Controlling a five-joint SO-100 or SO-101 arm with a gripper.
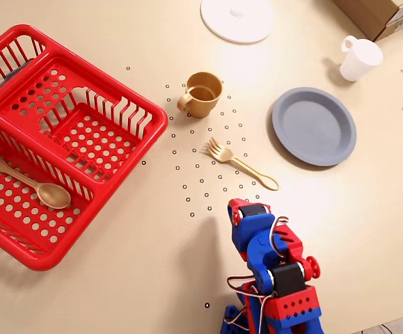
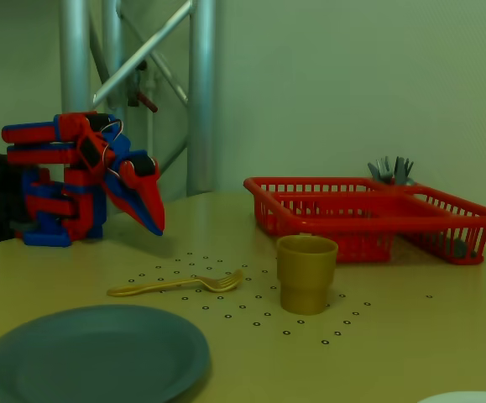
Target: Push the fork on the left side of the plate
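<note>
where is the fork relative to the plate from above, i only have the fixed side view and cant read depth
Observer: In the overhead view the fork lies left of the plate and apart from it, with its handle end nearest the plate's rim.
Operator: ok and is the gripper lined up over the fork
Observer: No. From above, the gripper sits just below the fork's handle in the picture, not over it.
</note>
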